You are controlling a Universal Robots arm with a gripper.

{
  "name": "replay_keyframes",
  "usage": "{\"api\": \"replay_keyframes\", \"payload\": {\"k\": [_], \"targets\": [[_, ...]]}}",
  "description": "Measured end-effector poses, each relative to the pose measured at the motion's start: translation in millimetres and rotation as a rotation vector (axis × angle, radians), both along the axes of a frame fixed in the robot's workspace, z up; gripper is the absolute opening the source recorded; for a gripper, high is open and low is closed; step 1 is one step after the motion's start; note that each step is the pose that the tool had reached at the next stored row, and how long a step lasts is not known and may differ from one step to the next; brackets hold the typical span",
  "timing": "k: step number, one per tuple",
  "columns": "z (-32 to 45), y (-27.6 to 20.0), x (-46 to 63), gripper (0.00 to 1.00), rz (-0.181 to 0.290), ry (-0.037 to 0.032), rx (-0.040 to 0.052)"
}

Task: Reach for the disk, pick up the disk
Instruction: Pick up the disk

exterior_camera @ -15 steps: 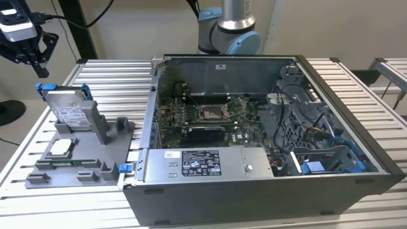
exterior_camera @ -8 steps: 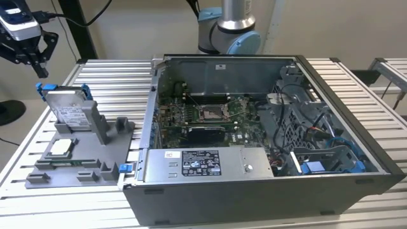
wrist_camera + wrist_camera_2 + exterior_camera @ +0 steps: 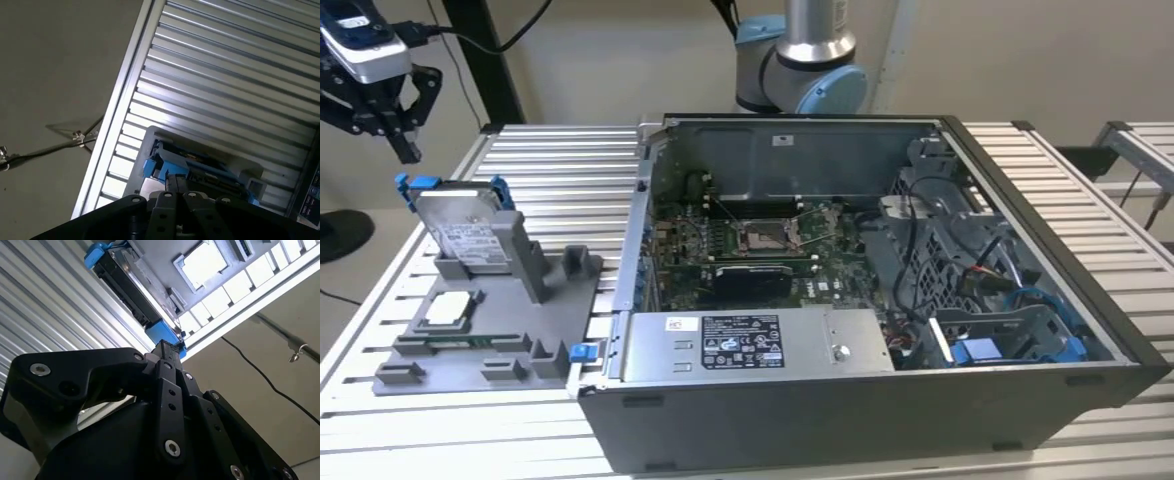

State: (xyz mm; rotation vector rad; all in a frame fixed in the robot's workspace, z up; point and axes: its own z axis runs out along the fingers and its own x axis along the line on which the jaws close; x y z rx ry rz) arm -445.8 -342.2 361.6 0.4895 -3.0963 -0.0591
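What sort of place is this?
Probably a computer-assembly robot bench: an opened desktop PC case with its motherboard exposed, and a grey fixture holding the disk, on a slatted metal table.

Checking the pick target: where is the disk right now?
In the exterior view the disk stands on edge in the grey holder on that view's left, beside the open computer case, below the gripper.

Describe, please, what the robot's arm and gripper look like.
The arm is a silver-grey tube with light blue joint caps. Its wrist carries a white-and-silver module with a black cable. The gripper is matte black, built of jointed links dotted with silver screw heads.
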Motion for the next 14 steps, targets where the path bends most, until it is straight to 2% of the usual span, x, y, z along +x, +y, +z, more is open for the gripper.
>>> {"api": "replay_keyframes", "payload": {"k": [9,14], "targets": [[0.0,0.0,0.0,0.0,0.001,0.0,0.0],[0.0,0.0,0.0,0.0,0.021,0.0,0.0]]}}
